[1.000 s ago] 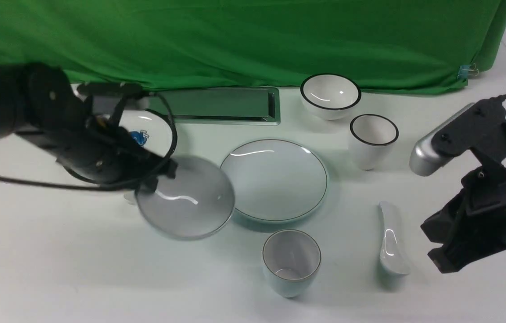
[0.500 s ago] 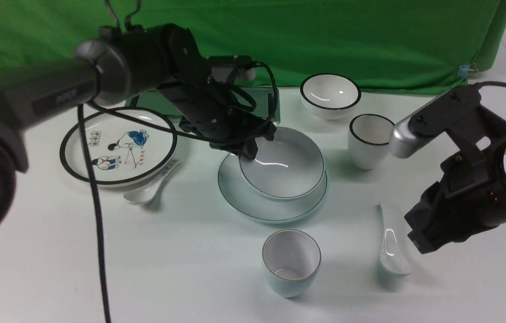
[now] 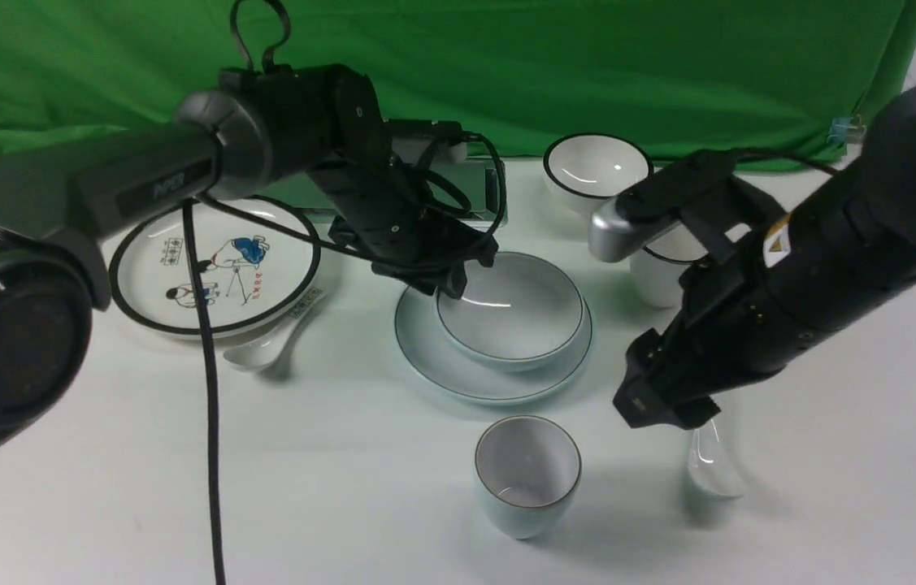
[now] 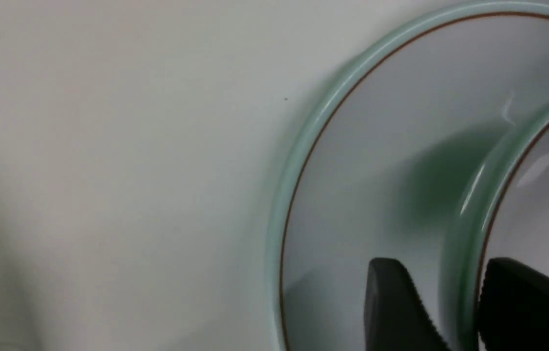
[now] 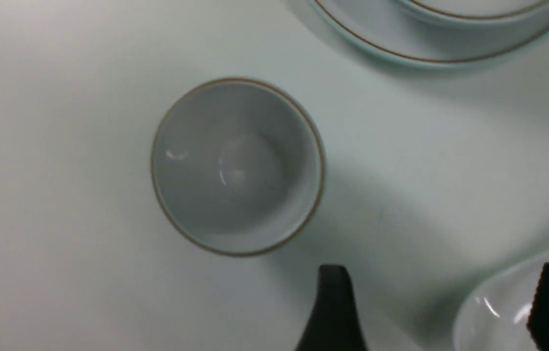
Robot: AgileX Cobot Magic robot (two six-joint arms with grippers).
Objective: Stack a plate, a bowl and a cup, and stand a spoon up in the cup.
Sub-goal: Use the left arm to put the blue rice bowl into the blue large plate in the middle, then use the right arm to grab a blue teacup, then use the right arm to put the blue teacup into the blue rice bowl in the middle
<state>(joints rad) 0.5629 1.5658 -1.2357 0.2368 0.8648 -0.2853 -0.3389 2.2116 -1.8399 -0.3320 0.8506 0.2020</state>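
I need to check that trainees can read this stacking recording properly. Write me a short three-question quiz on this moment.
1. True or false: the wide pale blue-green bowl rests on the plain pale blue-green round plate.
2. Short answer: what is inside the handleless pale blue-green cup?
3. Pick one: the right gripper has its jaws A) shut on the cup, B) open and holding nothing, C) shut on the bowl.

Key: 1 true; 2 nothing, it is empty; 3 B.
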